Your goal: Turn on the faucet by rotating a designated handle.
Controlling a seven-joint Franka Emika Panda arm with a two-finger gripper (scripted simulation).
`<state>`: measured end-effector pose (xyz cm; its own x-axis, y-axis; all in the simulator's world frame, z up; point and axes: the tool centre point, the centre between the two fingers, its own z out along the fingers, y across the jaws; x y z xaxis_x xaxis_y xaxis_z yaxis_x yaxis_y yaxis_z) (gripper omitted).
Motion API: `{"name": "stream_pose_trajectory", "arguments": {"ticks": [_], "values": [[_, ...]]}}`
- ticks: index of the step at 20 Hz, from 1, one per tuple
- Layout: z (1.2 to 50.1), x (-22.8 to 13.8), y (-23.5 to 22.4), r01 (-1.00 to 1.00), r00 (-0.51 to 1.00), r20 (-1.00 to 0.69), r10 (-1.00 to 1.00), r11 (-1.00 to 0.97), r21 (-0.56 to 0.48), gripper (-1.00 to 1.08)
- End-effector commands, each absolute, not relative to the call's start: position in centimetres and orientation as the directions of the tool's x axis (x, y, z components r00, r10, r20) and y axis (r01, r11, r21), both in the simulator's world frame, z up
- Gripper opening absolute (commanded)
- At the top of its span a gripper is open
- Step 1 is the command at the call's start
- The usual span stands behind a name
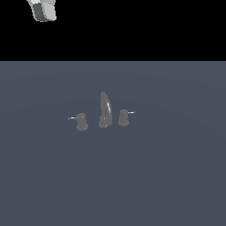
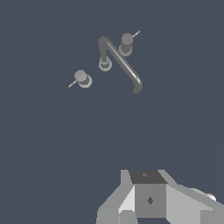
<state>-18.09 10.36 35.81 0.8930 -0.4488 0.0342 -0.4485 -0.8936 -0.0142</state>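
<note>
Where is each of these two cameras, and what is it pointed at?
Exterior view: off the arm, looking slightly down at the faucet on the grey surface; only a piece of the arm's pale end shows at the top.
Wrist view: on the wrist, high above, looking down on the faucet; part of the gripper body shows at the edge.
Shared: spout and both knob handles, including the handle to turn.

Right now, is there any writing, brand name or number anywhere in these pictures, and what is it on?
None: no words, numbers or brand marks can be read.
The faucet, both its knobs and the floor are plain grey.
The gripper shows only a small dark diamond shape, not a letter.
</note>
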Motion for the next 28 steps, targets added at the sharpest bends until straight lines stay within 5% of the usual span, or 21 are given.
{"name": "stream_pose_trajectory", "arguments": {"ticks": [1, 28], "values": [[34.2, -17.1, 11.3, -0.492, 0.870, 0.031, -0.492, -0.870, -0.016, -1.00], [20.0, -6.1, 17.4, -0.810, 0.587, 0.007, -0.810, -0.587, -0.019, -1.00]]}}
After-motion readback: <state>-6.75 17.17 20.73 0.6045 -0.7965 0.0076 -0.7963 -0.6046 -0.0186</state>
